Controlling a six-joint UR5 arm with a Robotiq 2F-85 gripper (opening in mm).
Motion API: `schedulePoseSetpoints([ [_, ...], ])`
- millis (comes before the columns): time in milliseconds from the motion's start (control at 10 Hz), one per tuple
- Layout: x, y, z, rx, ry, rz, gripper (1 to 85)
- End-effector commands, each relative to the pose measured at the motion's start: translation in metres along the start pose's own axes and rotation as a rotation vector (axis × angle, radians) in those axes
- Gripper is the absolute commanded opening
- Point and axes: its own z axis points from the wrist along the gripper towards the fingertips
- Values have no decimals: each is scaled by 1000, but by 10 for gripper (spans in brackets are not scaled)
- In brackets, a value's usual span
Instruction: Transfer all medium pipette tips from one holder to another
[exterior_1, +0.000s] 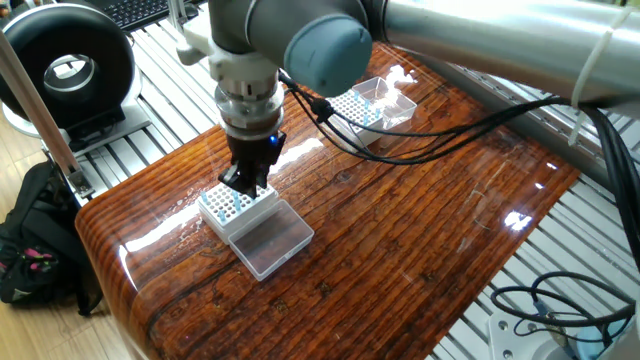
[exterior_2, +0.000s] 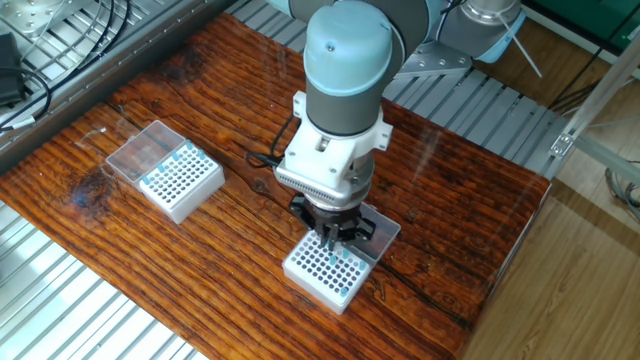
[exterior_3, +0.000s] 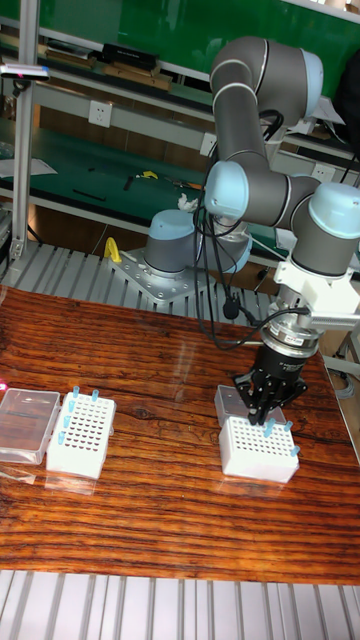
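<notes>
My gripper (exterior_2: 330, 240) hangs straight down over the near white holder (exterior_2: 322, 272), fingertips just above its grid. The fingers stand close together, and a pale-blue medium pipette tip (exterior_3: 268, 431) shows right under them, at the holder's top. From the side the gripper (exterior_3: 266, 414) is over the near holder's (exterior_3: 258, 452) back edge, where a few more tips (exterior_3: 292, 430) stand. The other holder (exterior_2: 181, 181) lies far left, with several tips (exterior_2: 186, 152) along its edges. In the remaining view the gripper (exterior_1: 249, 182) covers part of the near holder (exterior_1: 222, 212).
Each holder has a clear open lid (exterior_1: 270, 240) (exterior_2: 139, 152) lying flat beside it. A black cable (exterior_1: 400, 140) droops from the arm over the wooden table (exterior_1: 400, 240). A black round device (exterior_1: 65, 65) and a bag (exterior_1: 30, 240) sit past the left edge.
</notes>
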Motion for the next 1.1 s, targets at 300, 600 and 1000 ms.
schedulePoseSetpoints([
  [300, -2, 3, -18, -19, 12, 14, 133],
  [600, -6, 0, -26, -22, 16, 14, 130],
  [1000, -8, 2, -45, -34, 29, 20, 127],
])
